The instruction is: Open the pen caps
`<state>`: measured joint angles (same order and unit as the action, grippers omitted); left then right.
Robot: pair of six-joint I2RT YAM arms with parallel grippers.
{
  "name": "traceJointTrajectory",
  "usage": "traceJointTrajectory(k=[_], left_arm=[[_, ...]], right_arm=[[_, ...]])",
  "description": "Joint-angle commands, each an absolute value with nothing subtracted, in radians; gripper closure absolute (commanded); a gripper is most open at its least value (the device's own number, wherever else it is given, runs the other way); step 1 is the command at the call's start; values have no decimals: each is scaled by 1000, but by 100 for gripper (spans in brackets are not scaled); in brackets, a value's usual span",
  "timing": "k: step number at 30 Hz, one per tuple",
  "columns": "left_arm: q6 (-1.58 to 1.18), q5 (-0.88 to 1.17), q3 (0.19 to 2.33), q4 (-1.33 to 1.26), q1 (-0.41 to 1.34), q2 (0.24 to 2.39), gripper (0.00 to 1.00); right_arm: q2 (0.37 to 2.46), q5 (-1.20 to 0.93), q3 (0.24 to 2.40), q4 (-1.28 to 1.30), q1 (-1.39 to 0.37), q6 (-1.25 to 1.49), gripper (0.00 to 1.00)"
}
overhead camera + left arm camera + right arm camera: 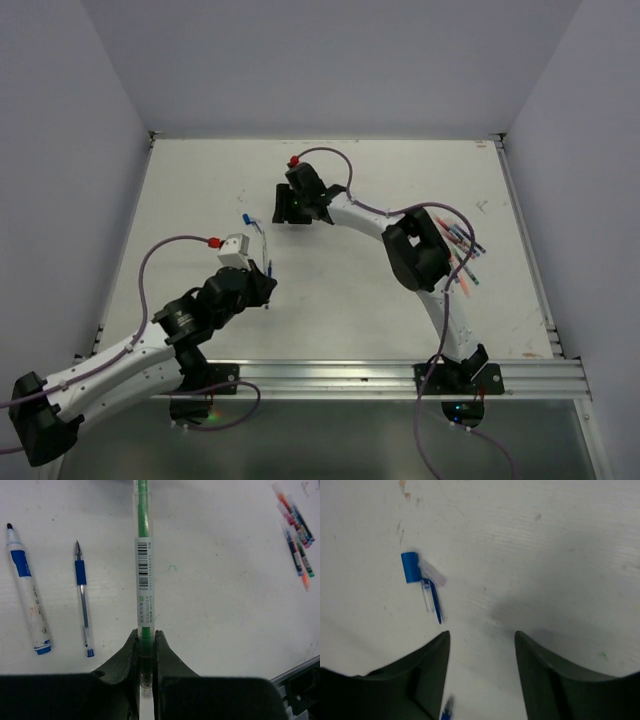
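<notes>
My left gripper [145, 632] is shut on a clear-barrelled green highlighter [143, 565], gripping its near end; the far end runs out of the top of the left wrist view. Left of it on the table lie a white and blue marker [27, 592] and an uncapped blue pen [82, 600]. My right gripper [481, 634] hovers open over the table with nothing between its fingers. A loose blue pen cap [411, 567] lies just beyond its left finger beside a small clear and blue piece [431, 599]. From above, that cap [245, 217] lies left of the right gripper [287, 208].
A pile of several coloured pens [462, 248] lies at the right of the table, partly under the right arm, and shows as the pen pile [297, 535] in the left wrist view. The metal rail [400, 378] runs along the near edge.
</notes>
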<state>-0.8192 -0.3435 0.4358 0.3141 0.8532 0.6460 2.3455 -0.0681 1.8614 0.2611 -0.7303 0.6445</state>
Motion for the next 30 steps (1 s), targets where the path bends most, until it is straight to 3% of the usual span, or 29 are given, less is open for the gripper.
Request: traceJointTrajectory(k=[1,4,12,21,25,30], left_arm=[[-822,-270,448,220,854,771,100],[-847,-261,457,181,854,880,100],[-859,-276,499,129,854,1091,100],[-899,-304,511,167,854,1224,100],[-917,-301,488,167,854,1220,95],[-934,-310,457,176,854,1187,79]], right_arm=[[2093,136,1809,343,-729,608,38],[1953,228,1712,451,-707,618,24],[1706,577,1528,811,-612,631,20],[1459,598,1293,809,-454,520,12],[1420,557,1241,784,-391,492,6],[1416,508,1220,790,-342,485,1]])
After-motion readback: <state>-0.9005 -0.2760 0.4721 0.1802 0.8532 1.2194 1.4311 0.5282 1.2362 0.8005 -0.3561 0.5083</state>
